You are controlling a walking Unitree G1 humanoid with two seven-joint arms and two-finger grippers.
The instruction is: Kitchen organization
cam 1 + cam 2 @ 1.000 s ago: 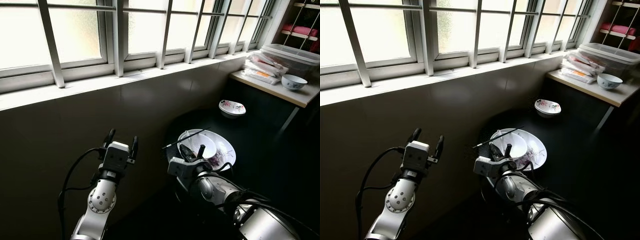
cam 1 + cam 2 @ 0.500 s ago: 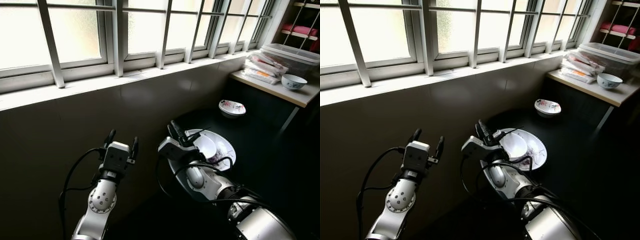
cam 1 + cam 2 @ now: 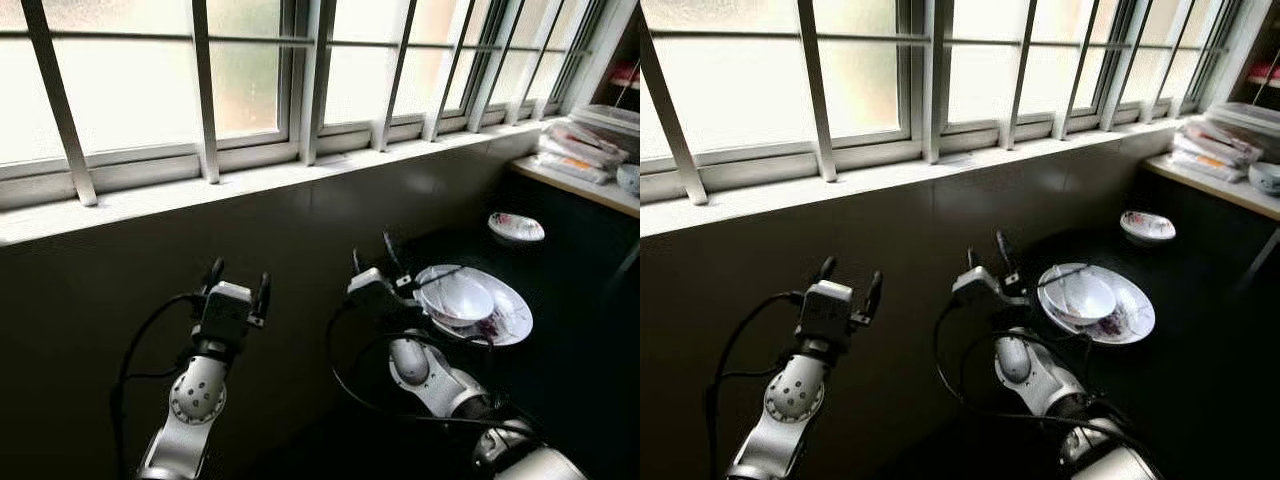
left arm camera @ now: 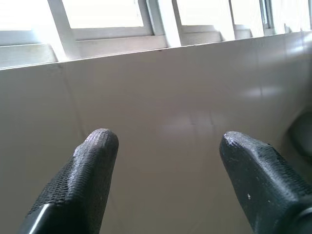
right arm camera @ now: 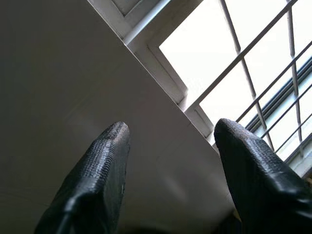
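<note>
Both textured black end effectors, left [image 3: 237, 284] and right [image 3: 371, 255], gape released, only the right one beside a round glossy floral plate [image 3: 508, 322].

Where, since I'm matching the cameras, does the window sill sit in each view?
Left eye view: window sill slants across mid-picture, below the panes.
Right eye view: same slanting band.
Left wrist view: pale ledge above the tiled wall.
Right wrist view: diagonal ledge under the panes.
Shared landmark: that wall.
</note>
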